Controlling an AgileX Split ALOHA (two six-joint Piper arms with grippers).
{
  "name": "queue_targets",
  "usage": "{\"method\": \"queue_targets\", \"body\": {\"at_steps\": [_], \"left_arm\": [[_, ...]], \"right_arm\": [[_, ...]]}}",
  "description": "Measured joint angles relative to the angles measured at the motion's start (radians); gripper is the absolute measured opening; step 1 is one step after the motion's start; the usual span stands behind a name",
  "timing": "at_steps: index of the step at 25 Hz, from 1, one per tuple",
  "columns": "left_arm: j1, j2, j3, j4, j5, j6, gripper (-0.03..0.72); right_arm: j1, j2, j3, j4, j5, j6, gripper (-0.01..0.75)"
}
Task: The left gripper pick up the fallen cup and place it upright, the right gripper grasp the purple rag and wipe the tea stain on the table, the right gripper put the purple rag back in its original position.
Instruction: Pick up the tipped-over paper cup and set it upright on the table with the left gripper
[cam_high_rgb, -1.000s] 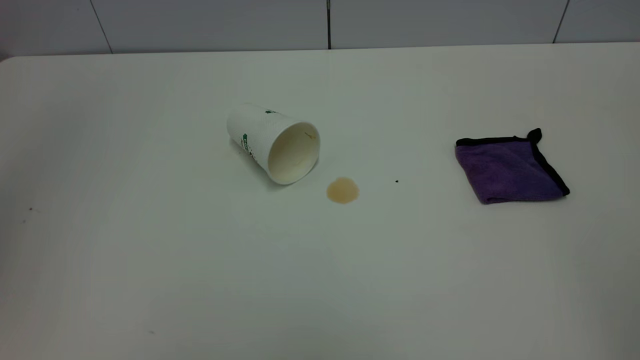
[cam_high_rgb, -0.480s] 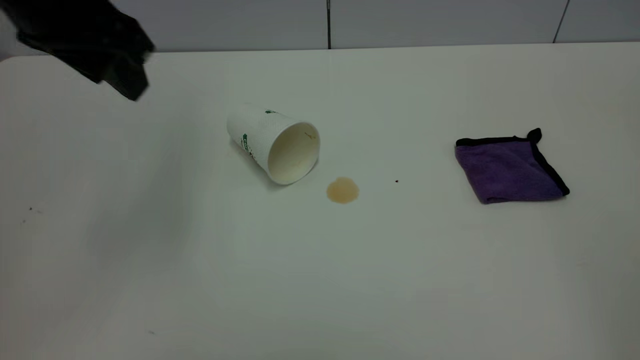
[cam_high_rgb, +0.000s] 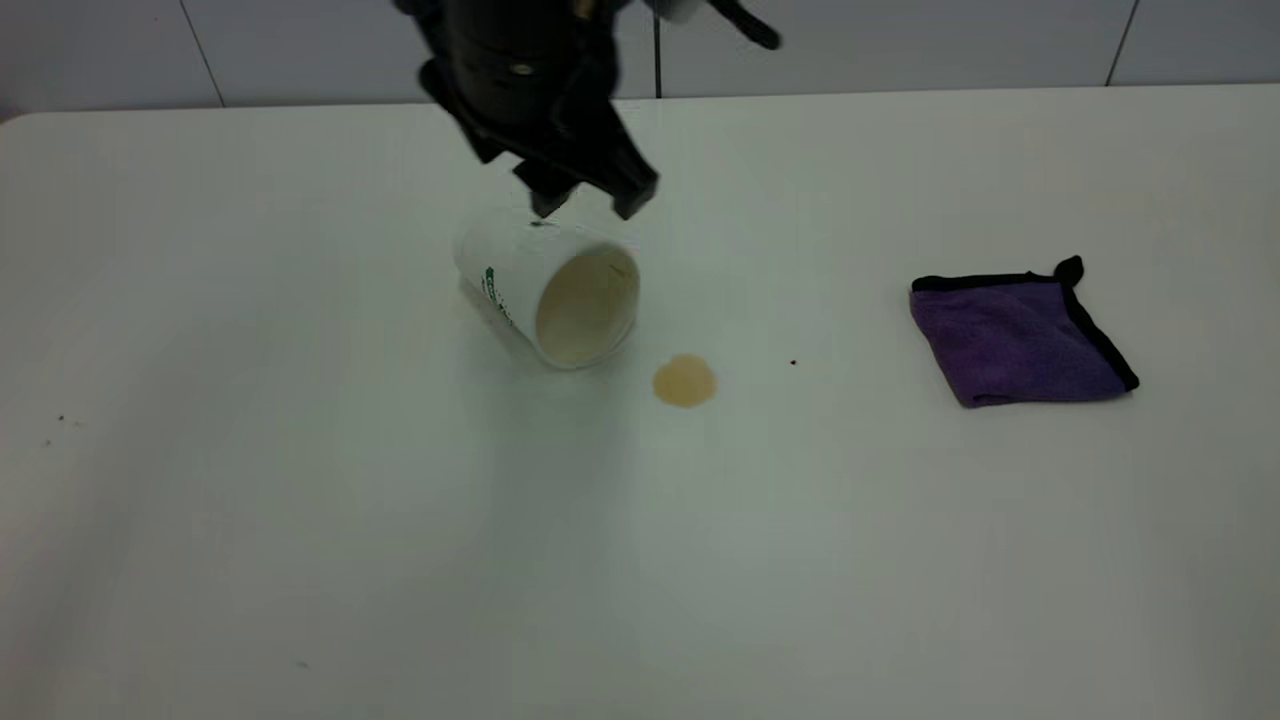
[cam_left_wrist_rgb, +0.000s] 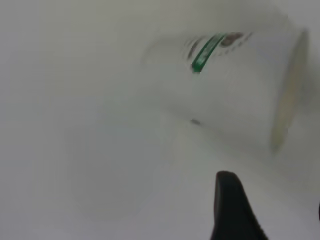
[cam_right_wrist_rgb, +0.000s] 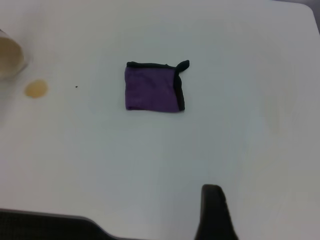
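Note:
The fallen cup (cam_high_rgb: 545, 290) lies on its side on the white table (cam_high_rgb: 300, 500), its mouth facing the front right. My left gripper (cam_high_rgb: 590, 205) hangs open just above and behind it, touching nothing. In the left wrist view the cup (cam_left_wrist_rgb: 225, 85) lies ahead of the left gripper (cam_left_wrist_rgb: 274, 210). The tea stain (cam_high_rgb: 685, 380) is a small brown blotch just right of the cup's mouth. The purple rag (cam_high_rgb: 1015, 335) lies folded at the far right. In the right wrist view the rag (cam_right_wrist_rgb: 152, 90) and stain (cam_right_wrist_rgb: 36, 89) lie far ahead of my empty right gripper (cam_right_wrist_rgb: 267, 210), of which one finger (cam_right_wrist_rgb: 212, 210) shows.
A tiny black speck (cam_high_rgb: 793, 362) sits between the stain and the rag. A tiled wall (cam_high_rgb: 900, 40) runs behind the table's far edge. A dark edge (cam_right_wrist_rgb: 50, 227) crosses the near corner of the right wrist view.
The left arm came in from the far left corner and now hangs over the cup. Cup, stain and rag have not moved.

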Motion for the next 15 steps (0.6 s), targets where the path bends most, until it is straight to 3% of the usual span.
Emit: {"method": "queue_targets", "body": {"at_steps": [5,15], "left_arm": [[-0.056,0.124,-0.131,0.003,0.066,-0.011,0.45],[-0.058,0.239,-0.208,0.129,0.133,-0.135,0.458]], "right_arm": [[0.0,0.0,0.0,0.0,0.0,0.0,0.55],[0.0,0.0,0.0,0.0,0.0,0.0,0.55]]}}
